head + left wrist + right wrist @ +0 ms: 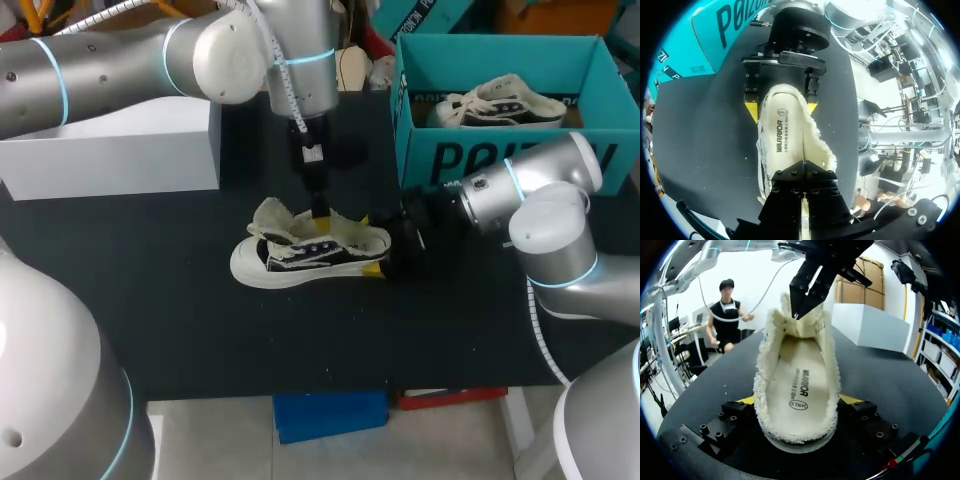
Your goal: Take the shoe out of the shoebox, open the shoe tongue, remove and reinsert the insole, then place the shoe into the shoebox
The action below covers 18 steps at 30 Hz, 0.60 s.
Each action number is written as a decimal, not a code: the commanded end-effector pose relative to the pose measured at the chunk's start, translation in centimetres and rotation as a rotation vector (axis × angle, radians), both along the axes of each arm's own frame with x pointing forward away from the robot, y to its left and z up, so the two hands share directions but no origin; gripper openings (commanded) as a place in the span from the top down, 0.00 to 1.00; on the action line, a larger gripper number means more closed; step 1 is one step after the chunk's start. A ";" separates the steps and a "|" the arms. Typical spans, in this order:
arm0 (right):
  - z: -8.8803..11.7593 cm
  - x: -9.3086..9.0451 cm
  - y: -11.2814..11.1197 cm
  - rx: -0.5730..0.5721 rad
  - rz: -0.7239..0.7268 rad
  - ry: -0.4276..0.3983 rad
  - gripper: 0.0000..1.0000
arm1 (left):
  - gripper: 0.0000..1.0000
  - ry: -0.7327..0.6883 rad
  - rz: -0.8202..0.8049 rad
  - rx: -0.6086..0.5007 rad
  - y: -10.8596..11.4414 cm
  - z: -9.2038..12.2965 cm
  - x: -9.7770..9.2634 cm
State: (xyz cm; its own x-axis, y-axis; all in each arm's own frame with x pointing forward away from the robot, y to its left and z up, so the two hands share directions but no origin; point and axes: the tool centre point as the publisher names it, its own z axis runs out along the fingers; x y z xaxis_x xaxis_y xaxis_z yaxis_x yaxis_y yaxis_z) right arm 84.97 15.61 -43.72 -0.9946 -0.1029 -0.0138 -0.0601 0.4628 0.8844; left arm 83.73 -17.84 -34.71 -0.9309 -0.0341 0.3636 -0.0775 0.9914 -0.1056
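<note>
Right tool [799, 400] clamps the shoe [300, 262] at its heel; left tool [803, 167], fingers shut ahead of it toward the toe, should draw the insole [785, 127] out slowly

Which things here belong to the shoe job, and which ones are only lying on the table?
For the job:
shoe
insole, lying inside the shoe
teal shoebox
left gripper, above the shoe's opening
right gripper, shut on the shoe's heel

Only lying about:
white box
second shoe, inside the teal shoebox
</note>
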 end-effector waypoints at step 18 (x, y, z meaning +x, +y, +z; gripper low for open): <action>-0.2 0.1 0.0 -0.001 0.000 0.001 1.00 | 1.00 0.050 0.061 -0.019 0.4 -4.2 -1.7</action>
State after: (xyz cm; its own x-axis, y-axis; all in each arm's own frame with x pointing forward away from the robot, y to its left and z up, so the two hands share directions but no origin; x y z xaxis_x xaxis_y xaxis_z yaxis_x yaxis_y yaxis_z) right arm 84.97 15.61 -43.72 -0.9946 -0.1029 -0.0138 -0.0601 0.4628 0.8844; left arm 82.04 -17.15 -38.23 -0.9088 -0.0852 0.4085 -0.1443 0.9827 -0.1160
